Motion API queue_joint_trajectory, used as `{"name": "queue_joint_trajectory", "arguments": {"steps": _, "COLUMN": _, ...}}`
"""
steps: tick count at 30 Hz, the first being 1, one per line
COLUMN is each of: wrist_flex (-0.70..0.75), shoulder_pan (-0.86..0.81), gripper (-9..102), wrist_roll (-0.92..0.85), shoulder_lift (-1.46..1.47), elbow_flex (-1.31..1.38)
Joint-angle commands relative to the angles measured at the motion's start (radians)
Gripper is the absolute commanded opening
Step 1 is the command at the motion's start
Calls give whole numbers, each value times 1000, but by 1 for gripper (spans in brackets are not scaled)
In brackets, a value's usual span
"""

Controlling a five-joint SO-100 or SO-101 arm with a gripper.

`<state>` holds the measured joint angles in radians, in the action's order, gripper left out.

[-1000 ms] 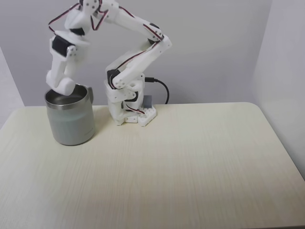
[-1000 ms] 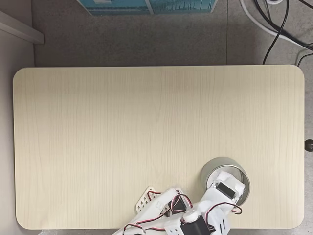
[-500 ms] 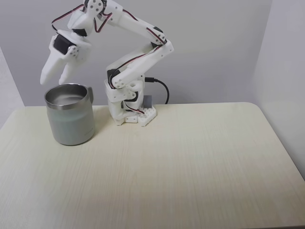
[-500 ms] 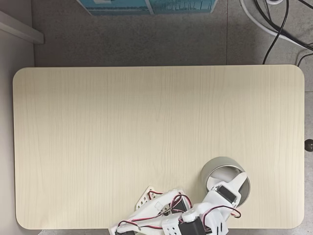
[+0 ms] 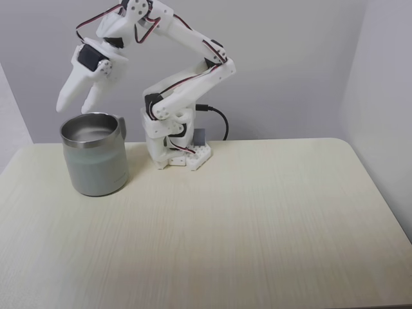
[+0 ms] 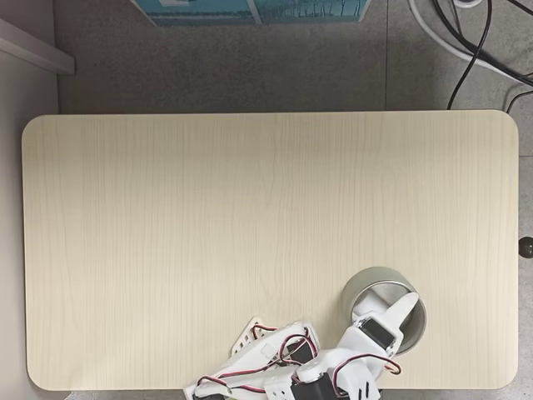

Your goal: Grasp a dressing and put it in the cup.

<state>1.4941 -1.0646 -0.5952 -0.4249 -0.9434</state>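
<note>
So my pincer [image 5: 76, 106] is up above the cup [image 5: 95, 163] now, fingers spread and empty, a bit higher than half a second ago. The dressing [image 6: 376, 297] shows as a pale patch inside the cup on the worktop [image 5: 244, 219].

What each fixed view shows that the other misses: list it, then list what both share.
In a fixed view, the cup's pale outer wall stands full height, the hand hangs above its rim with fingers apart, and a black cable leaves the arm's base.
In a fixed view, the whole table outline lies on a grey floor, with a blue box and loose cables beyond it.
Both show cup, hand, arm and tabletop.
</note>
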Motion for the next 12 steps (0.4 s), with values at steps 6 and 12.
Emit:
{"name": "queue_joint_trajectory", "arguments": {"steps": 6, "wrist_flex": -6, "shoulder_pan": 61, "gripper": 24, "wrist_roll": 12, "shoulder_lift": -41, "elbow_flex": -8}}
{"name": "queue_joint_trajectory", "arguments": {"steps": 12, "wrist_flex": -6, "shoulder_pan": 74, "gripper": 23, "wrist_roll": 11, "shoulder_lift": -34, "elbow_flex": -8}}
